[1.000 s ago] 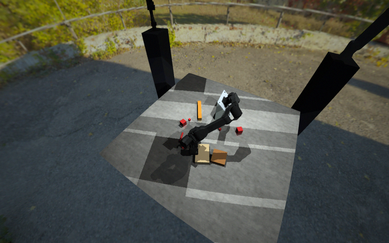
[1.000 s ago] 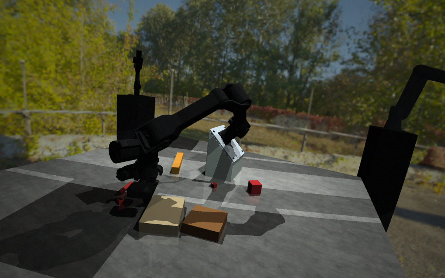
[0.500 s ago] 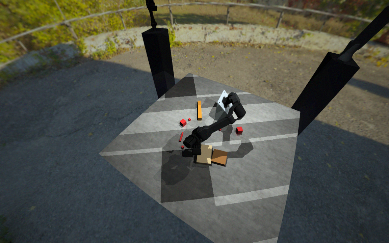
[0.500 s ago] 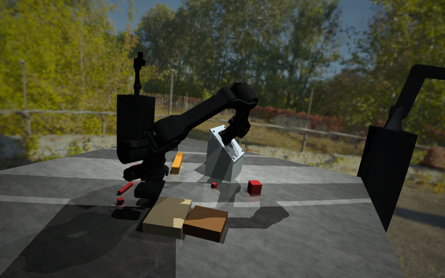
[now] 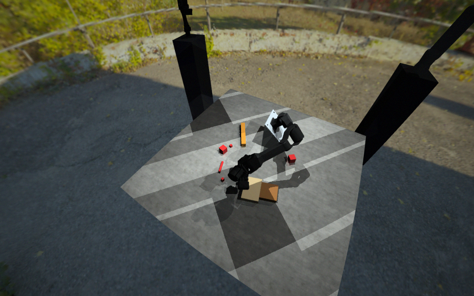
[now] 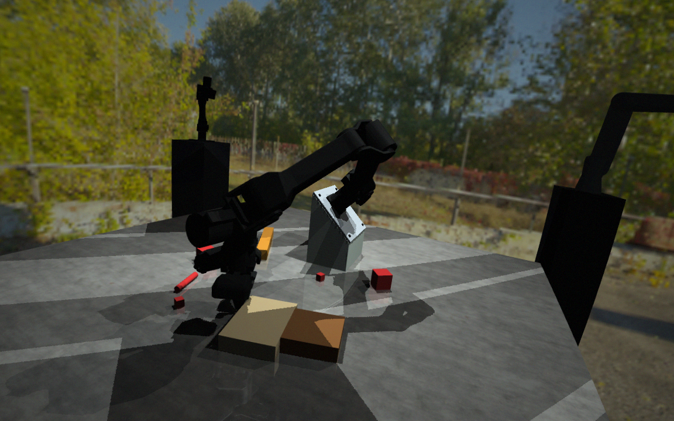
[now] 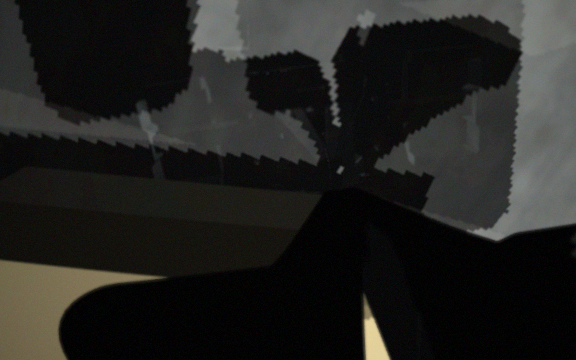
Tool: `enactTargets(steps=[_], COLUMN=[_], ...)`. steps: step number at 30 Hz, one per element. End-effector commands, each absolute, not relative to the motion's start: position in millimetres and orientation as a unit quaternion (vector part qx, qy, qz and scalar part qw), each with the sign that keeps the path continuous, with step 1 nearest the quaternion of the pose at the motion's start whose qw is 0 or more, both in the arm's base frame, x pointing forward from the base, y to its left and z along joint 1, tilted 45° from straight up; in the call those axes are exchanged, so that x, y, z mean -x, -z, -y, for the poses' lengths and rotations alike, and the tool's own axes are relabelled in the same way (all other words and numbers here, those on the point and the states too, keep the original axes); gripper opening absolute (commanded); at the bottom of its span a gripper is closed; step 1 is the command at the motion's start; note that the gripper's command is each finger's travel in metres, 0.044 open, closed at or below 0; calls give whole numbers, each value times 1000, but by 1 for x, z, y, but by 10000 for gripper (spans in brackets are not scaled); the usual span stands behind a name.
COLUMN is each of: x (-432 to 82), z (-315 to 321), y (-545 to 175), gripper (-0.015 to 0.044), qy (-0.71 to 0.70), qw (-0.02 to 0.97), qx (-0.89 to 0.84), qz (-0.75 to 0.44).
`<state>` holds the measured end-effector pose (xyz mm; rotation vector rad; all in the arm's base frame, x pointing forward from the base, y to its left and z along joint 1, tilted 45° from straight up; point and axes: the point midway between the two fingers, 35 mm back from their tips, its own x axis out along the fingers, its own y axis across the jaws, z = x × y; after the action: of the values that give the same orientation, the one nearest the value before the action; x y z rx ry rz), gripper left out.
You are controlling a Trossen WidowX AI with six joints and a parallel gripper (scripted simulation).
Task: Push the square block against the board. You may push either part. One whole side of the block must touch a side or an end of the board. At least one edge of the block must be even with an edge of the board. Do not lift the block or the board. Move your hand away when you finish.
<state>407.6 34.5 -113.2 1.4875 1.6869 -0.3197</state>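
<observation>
The tan rectangular board (image 5: 252,194) (image 6: 257,323) (image 7: 13,280) lies flat. The brown square block (image 5: 268,192) (image 6: 312,334) lies flat at its right side. Their facing sides appear to touch along the block's side, with no gap visible. Their near edges look almost even, the board's slightly nearer the camera in the exterior view. My gripper (image 5: 241,186) (image 6: 233,305) (image 7: 340,204) is shut and empty, low at the board's left side near its far end. Whether the fingertips touch the board is hard to tell in the dark views.
Small red cubes (image 5: 222,149) (image 5: 222,179) (image 6: 178,302) and a red stick (image 5: 221,166) (image 6: 186,282) lie left of the arm. An orange bar (image 5: 243,134) (image 6: 265,242) lies farther back. Another red cube (image 5: 291,158) (image 6: 381,279) lies right of the arm, near its pedestal (image 6: 329,245).
</observation>
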Motion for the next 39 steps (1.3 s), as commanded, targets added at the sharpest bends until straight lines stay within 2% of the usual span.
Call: enactTargets(steps=[1,18,39], x=[-403,-399,-414], z=[-45,-63,-44], y=[109,92,110], gripper=[0,0,0], qy=[125,125,125], qw=[417,417,417], qx=[-592,-592,-592], qz=[-679,-679,-679])
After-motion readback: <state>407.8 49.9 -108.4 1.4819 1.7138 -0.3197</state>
